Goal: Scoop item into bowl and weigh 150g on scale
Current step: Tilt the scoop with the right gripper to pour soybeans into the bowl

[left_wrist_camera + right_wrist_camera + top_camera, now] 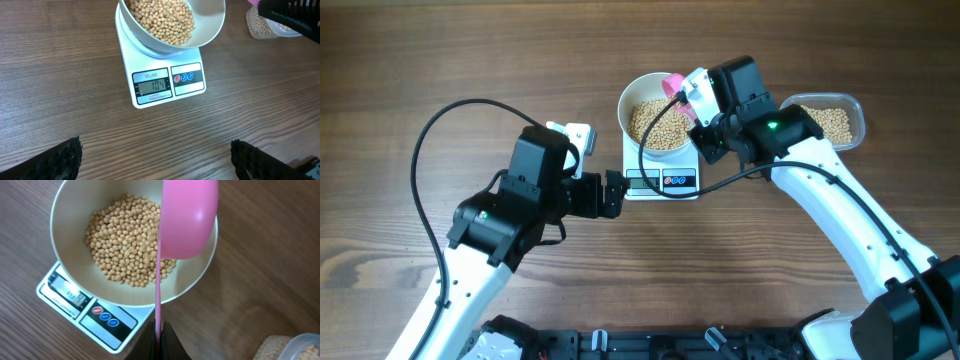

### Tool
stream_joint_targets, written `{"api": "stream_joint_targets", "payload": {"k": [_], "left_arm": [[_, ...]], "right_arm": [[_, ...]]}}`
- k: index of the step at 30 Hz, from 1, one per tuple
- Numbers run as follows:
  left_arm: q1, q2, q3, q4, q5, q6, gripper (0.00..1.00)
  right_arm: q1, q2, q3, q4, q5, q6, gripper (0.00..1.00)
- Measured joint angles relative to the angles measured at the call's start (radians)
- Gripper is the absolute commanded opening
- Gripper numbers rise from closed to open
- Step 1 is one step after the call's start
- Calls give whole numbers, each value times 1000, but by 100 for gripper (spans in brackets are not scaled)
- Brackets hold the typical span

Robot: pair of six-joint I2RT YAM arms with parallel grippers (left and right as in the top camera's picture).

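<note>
Our left arm reaches in from the lower left, and our left gripper (616,194) is raised well above the table with its jaws spread wide, holding nothing. Our right arm bends in from the lower right, and our right gripper (161,339) is clamped tight on the handle of the pink scoop (187,220).

White tubular links meet boxy black joint housings on both arms. The left arm (460,290) carries a long, looping black cable (420,150); a green light (772,126) glows on the right arm (840,210). The left claw (615,193) has black, rough-textured fingers (60,160).
</note>
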Motion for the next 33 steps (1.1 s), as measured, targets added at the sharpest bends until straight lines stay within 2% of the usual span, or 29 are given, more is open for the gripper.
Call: {"api": "stream_joint_targets", "payload": {"k": [22, 33], "left_arm": [[0, 0, 0, 0, 0, 0, 100], [0, 0, 0, 0, 0, 0, 100]], "right_arm": [[74, 0, 0, 70, 94, -154, 4], [74, 0, 0, 89, 104, -163, 4]]}}
